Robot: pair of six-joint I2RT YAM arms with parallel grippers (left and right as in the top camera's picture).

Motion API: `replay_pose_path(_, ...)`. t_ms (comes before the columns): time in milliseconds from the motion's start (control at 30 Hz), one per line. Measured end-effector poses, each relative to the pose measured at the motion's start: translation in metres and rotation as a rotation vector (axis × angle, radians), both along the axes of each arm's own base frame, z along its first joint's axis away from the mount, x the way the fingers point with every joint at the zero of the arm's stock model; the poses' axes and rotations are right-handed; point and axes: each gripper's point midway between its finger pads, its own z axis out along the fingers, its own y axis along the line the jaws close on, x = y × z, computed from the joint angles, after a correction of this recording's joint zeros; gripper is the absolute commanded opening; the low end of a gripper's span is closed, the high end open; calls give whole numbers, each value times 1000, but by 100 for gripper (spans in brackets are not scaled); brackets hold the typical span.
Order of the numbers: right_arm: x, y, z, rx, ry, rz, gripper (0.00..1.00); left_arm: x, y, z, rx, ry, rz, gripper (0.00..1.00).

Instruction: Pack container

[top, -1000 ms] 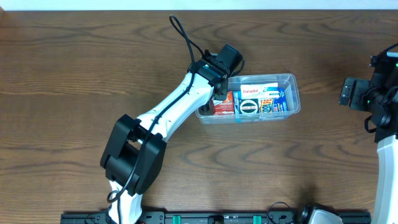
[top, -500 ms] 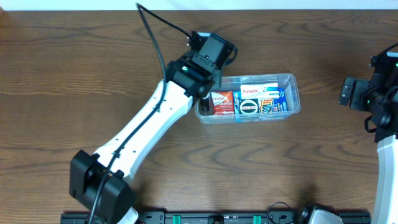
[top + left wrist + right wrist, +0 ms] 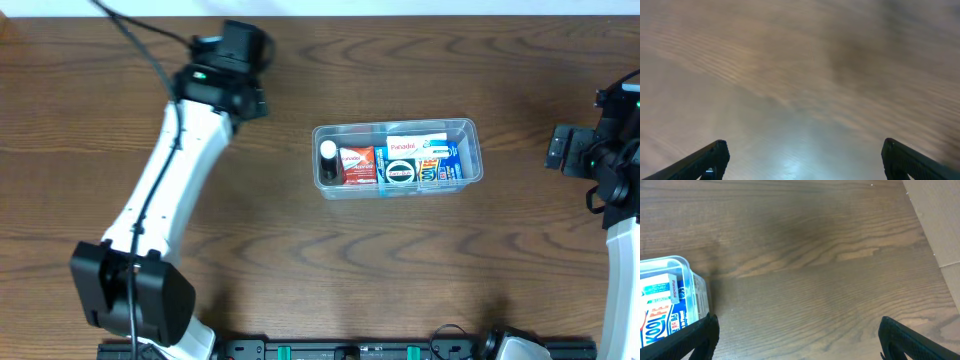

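The clear plastic container (image 3: 476,148) stands right of the table's middle. It holds a small white-capped bottle (image 3: 328,152) at its left end, an orange box (image 3: 357,165), a round black-rimmed item (image 3: 400,171) and blue and white boxes (image 3: 440,158). Its corner also shows in the right wrist view (image 3: 685,267). My left gripper (image 3: 258,103) is open and empty over bare wood at the far left, well apart from the container; its wrist view (image 3: 802,155) is blurred. My right gripper (image 3: 553,152) is open and empty to the right of the container, and its wrist view (image 3: 797,335) shows only wood between the fingers.
The wooden table (image 3: 420,270) spreads all round. A white wall edge (image 3: 940,220) runs along the table's far side. A black rail (image 3: 350,350) lies along the front edge.
My left arm has swung away from the container's left end, up and to the left. A small white-capped bottle now stands in the container's left end. The right arm has not moved.
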Motion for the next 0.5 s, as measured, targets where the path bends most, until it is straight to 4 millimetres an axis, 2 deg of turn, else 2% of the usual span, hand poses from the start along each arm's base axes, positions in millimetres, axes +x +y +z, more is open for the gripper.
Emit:
replay_pose_path(100,0,0,0,0,0,0,99,-7,30,-3,7,36,69,98)
replay_pose_path(267,0,0,0,0,0,0,99,-12,60,-5,3,51,143,98)
replay_pose_path(500,0,0,0,0,0,0,99,-12,65,-7,-29,54,157,98)
